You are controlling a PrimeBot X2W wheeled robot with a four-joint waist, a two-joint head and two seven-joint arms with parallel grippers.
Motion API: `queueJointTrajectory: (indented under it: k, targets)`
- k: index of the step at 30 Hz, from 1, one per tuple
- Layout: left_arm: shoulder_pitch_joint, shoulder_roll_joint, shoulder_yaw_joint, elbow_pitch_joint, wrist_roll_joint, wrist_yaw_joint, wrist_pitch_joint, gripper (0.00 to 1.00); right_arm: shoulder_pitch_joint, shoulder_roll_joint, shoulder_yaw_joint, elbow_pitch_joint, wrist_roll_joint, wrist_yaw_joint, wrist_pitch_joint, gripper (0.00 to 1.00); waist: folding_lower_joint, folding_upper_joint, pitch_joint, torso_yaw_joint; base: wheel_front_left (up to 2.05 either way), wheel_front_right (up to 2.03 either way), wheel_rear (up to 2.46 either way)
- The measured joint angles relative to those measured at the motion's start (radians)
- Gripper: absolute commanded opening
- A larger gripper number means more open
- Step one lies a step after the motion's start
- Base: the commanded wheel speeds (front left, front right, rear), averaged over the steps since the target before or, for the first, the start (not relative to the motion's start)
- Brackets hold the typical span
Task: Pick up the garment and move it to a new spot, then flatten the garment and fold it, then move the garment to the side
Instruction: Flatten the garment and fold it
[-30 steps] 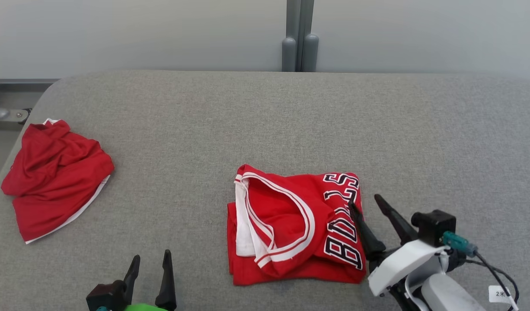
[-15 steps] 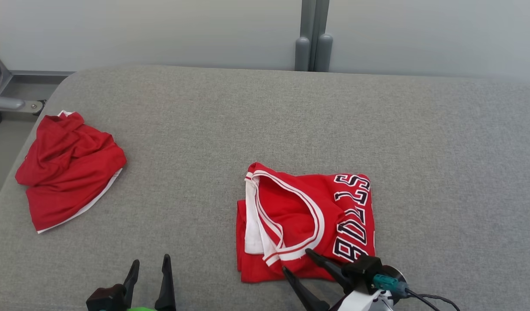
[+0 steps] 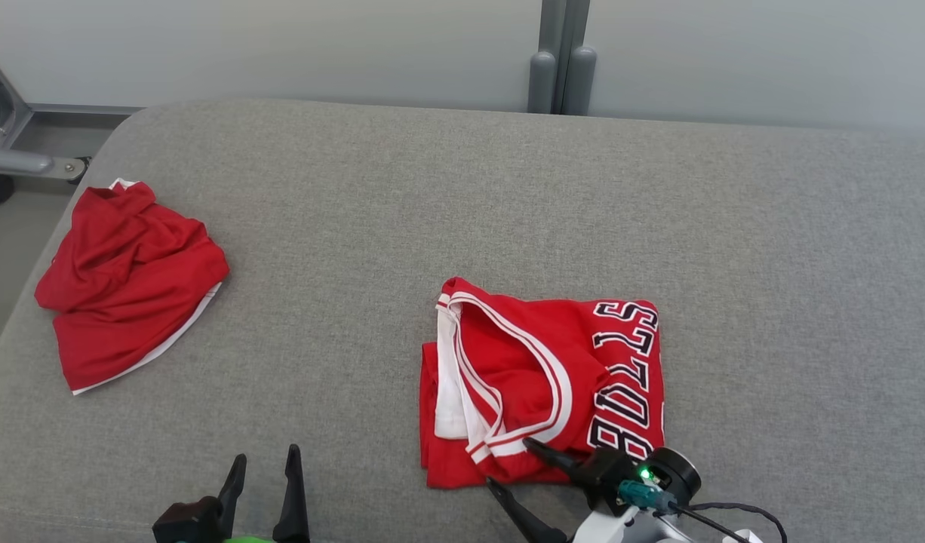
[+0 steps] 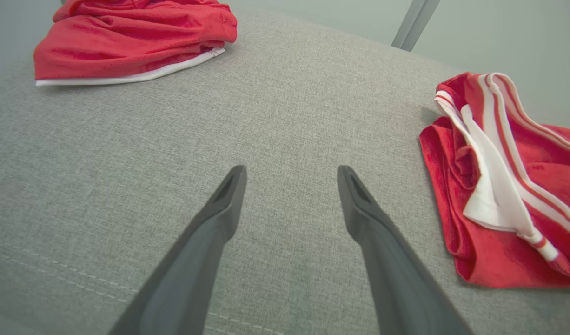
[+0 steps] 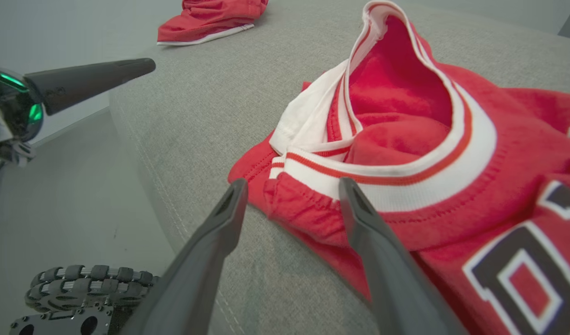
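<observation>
The garment [image 3: 545,377], a red jersey with white trim and black-and-white lettering, lies folded on the grey padded table [image 3: 357,226], near its front edge. My right gripper [image 3: 508,464] is open at the jersey's near edge and points toward its lower left corner. In the right wrist view the gripper [image 5: 292,186] straddles the jersey's [image 5: 406,153] red hem, just below the white collar band. My left gripper [image 3: 266,456] stands open over bare table to the jersey's left. Nothing lies between the fingers [image 4: 292,171], and the jersey [image 4: 499,195] is off to their right.
A second red garment [image 3: 127,283] with a white hem lies crumpled at the table's far left edge. A grey post [image 3: 560,68] stands behind the table, and a metal frame [image 3: 10,158] stands off its left end. My wheeled base [image 5: 89,279] shows below the front edge.
My right gripper has swung from the jersey's right edge round to its near edge, still open. The head camera has shifted. The left gripper and both garments have stayed put.
</observation>
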Motion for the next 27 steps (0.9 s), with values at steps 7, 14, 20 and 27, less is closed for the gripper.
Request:
queueJointTrajectory:
  k: [7,14,20,27]
  targets:
    - [-0.001,0.000,-0.006,0.000,-0.010,0.004,0.000,1.00,-0.034,0.019,0.002,0.047,-0.041,0.000,-0.001,0.00,0.0000,0.0000,0.008,0.001,0.00,0.00,0.00]
    - [-0.004,0.000,-0.005,0.000,-0.010,0.004,0.000,1.00,-0.054,0.029,-0.002,0.063,-0.037,0.000,-0.004,0.00,0.0000,0.0000,0.008,0.004,0.00,0.00,0.00]
    - [-0.004,0.000,-0.002,0.003,-0.010,0.004,0.000,1.00,-0.063,0.032,0.001,0.064,-0.015,0.000,-0.009,0.00,0.0000,0.0000,0.005,0.007,0.00,0.00,0.00]
    - [-0.004,0.000,-0.003,0.006,-0.014,0.001,0.000,1.00,-0.072,0.037,0.003,0.050,0.004,0.000,-0.013,0.00,0.0000,0.0000,0.005,0.011,0.00,0.00,0.00]
